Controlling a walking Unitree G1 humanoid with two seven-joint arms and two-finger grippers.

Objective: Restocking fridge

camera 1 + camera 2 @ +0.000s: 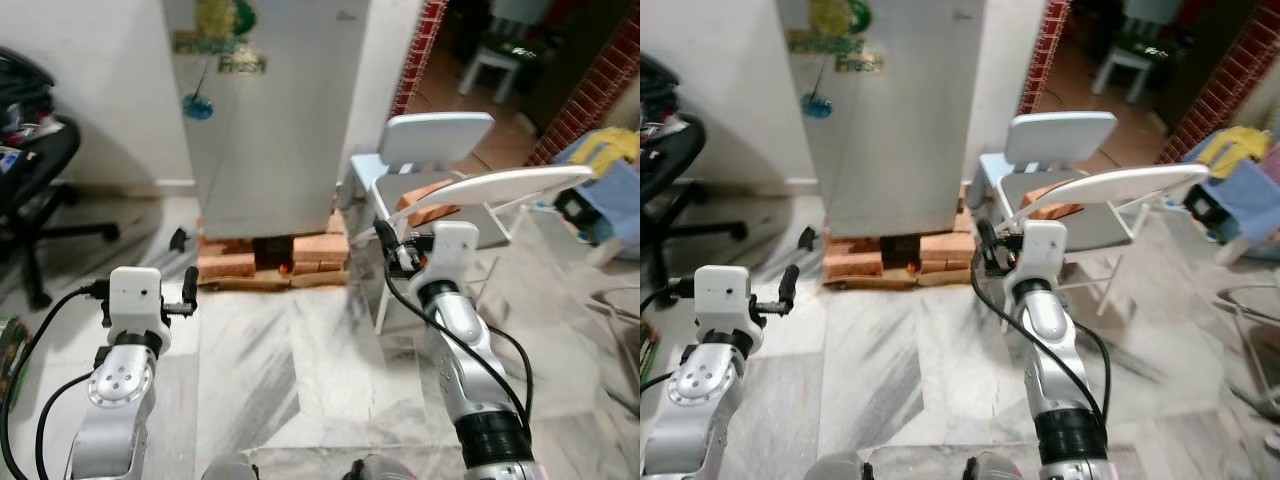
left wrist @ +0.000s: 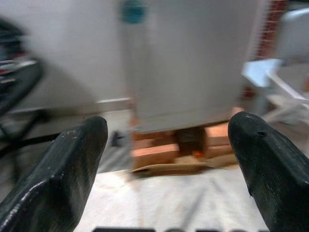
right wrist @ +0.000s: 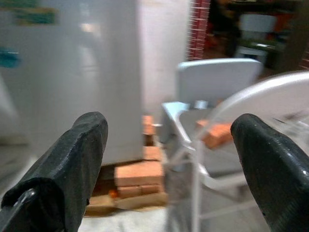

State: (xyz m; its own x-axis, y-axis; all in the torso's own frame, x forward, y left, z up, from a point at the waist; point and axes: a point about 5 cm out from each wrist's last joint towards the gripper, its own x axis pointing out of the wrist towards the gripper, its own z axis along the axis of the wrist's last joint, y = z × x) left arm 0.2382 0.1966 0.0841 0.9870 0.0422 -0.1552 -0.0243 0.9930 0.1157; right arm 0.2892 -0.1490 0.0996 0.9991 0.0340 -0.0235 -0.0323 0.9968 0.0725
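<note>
The pale grey fridge (image 1: 270,110) stands ahead with its door closed, magnets and stickers near the top, raised on a base of orange bricks (image 1: 315,250). My left gripper (image 2: 166,159) is held out low at the left, open, with nothing between its black fingers (image 2: 63,169). It faces the fridge's lower part from some distance. My right gripper (image 3: 169,159) is held out further forward at the right, open and empty. It faces the fridge's right edge and a white chair. In the left eye view its one visible finger (image 1: 384,236) sticks out beside the wrist block.
Pale plastic chairs (image 1: 440,135) stand right of the fridge, with a brick (image 1: 425,200) on one seat. A black office chair (image 1: 30,170) is at the far left. Blue and yellow cloth (image 1: 610,165) lies at the right. Marble floor (image 1: 300,360) stretches between me and the fridge.
</note>
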